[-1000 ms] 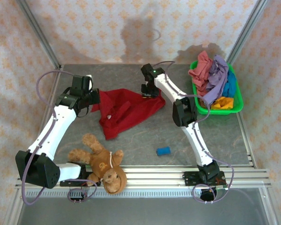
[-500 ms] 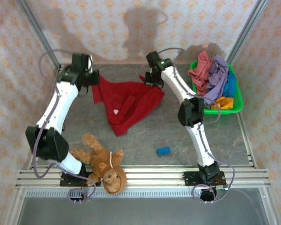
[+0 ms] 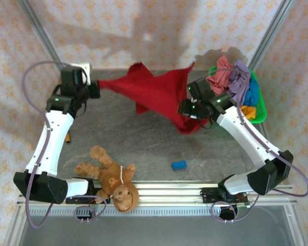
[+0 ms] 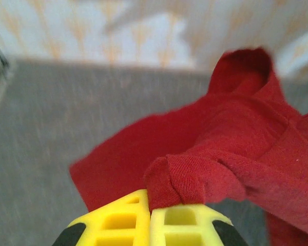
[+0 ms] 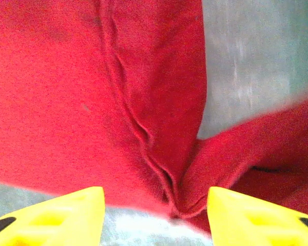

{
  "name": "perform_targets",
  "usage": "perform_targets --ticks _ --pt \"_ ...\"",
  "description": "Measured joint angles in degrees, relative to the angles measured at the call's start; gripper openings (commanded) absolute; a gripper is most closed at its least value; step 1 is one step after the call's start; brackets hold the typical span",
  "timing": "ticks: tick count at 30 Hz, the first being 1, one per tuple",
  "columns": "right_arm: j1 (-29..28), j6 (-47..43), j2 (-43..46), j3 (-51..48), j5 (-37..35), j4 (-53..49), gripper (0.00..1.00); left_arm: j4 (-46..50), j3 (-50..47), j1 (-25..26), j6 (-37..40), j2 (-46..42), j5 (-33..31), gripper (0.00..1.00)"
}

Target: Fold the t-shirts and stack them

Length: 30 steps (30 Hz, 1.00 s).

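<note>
Top external: dark red t-shirt (image 3: 159,95) aloft | left fingers (image 4: 118,220) pinch its edge | right fingers (image 5: 61,215) spread wide

spread t-shirt (image 3: 159,95): raised over the far middle of the table (image 3: 118,136), reaching from far left to right of centre
left gripper (image 3: 96,87): far left, at the spread t-shirt's left end
right gripper (image 3: 185,108): right of centre, at the spread t-shirt's lower right edge, left of the basket
basket (image 3: 260,114): far right of the table
heaped t-shirts (image 3: 231,82): in the basket, piled above its rim
teddy bear (image 3: 113,179): near edge, left of centre
small block (image 3: 179,165): on the table, right of the teddy bear, in front of the spread t-shirt
</note>
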<state>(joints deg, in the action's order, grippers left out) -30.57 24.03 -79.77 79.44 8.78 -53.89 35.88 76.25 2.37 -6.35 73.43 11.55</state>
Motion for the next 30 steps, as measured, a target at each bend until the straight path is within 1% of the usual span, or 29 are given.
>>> perform_targets --ticks 3,5,7,9,12,15,18,21,24,30 --pt "0.0 2.0 -1.2 -5.1 0.5 0.0 0.60 -2.1 -12.3 0.4 -2.1 2.1 2.0 0.00" --pt "0.0 2.6 -2.4 -5.3 1.1 0.3 0.60 -1.8 -16.2 0.7 -2.7 5.0 2.9 0.00" --pt "0.0 2.5 -4.5 -3.9 1.3 0.4 0.60 -1.3 -16.7 0.6 -2.8 8.2 3.1 0.00" --pt "0.4 1.9 -8.6 -0.5 1.2 0.3 0.60 -1.4 -16.7 0.6 -2.9 9.9 3.1 0.00" --pt "1.9 0.1 -16.3 6.4 0.1 0.6 0.57 -1.4 -16.7 0.6 -3.3 10.2 3.1 0.00" --pt "4.0 -1.6 -23.5 11.3 0.0 0.8 0.57 -1.4 -16.7 0.6 -3.9 10.2 3.0 0.00" --pt "6.3 -2.5 -30.1 13.6 0.0 0.8 0.57 -1.4 -16.7 0.6 -4.3 10.2 3.0 0.00" --pt "8.5 -3.1 -33.5 12.6 0.0 1.0 0.56 -1.4 -16.7 0.6 -4.5 10.2 3.0 0.00" --pt "11.0 -3.3 -33.9 10.1 0.1 1.4 0.51 -1.5 -16.7 0.6 -4.7 10.2 3.0 0.00" --pt "15.3 -4.9 -33.9 8.1 0.0 3.3 0.34 -1.4 -16.7 0.6 -4.7 10.2 3.0 0.00"
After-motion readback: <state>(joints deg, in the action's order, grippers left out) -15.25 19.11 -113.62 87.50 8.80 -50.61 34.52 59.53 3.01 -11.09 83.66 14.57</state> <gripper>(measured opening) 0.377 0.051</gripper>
